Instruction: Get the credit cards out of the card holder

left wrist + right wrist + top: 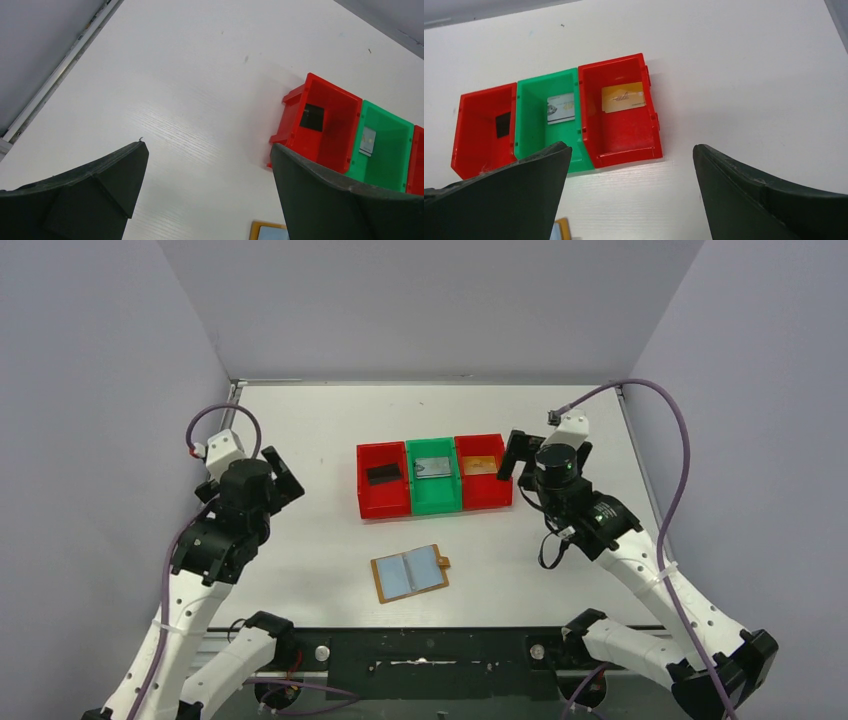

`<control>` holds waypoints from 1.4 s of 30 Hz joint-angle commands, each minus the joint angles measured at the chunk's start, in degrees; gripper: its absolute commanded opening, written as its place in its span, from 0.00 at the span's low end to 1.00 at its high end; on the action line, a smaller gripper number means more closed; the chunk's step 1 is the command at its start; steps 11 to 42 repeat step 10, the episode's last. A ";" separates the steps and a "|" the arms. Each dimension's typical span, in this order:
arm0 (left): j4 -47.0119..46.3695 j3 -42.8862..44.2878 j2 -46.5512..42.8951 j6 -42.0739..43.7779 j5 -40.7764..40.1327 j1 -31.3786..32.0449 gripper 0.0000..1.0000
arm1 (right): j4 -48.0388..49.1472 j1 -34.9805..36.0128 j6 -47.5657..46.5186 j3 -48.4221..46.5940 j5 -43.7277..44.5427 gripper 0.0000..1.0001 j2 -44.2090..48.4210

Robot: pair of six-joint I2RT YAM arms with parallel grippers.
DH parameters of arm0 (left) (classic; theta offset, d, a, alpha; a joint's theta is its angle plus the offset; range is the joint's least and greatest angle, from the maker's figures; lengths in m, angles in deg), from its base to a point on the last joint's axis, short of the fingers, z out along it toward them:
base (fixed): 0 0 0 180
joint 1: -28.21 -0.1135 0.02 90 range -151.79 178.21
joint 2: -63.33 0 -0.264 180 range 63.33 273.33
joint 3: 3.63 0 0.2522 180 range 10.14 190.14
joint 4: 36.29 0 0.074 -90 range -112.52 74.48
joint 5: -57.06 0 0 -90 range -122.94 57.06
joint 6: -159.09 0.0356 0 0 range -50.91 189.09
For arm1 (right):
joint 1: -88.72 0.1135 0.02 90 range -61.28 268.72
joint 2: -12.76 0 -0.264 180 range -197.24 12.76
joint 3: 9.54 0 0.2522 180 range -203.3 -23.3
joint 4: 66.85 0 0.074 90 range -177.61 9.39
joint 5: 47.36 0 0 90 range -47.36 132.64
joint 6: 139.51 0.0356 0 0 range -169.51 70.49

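The card holder (410,574) lies open flat on the table near the front, orange-tan with two pale blue-grey panels showing and no card visible on them. Its corner shows in the left wrist view (267,231) and the right wrist view (560,229). A black card (502,124) lies in the left red bin (385,502), a silver card (561,108) in the green bin (437,497), and a gold card (623,96) in the right red bin (487,492). My left gripper (285,472) (208,146) hovers open left of the bins. My right gripper (548,450) (631,147) is open beside the right red bin, empty.
The three bins stand side by side in a row at mid-table. Grey walls close in the table on the left, back and right. A metal rail (55,75) runs along the left edge. Purple cables loop off both arms.
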 commanded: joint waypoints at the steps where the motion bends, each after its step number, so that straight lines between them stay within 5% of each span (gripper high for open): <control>1: -1.06 3.82 -1.10 1.76 -2.74 -0.37 0.97 | 3.16 3.10 -3.89 -3.08 -0.36 0.98 -0.99; 42: -1.92 3.12 -2.22 2.91 -3.34 -0.37 0.97 | 2.03 3.48 -2.31 -2.26 4.12 0.98 -0.90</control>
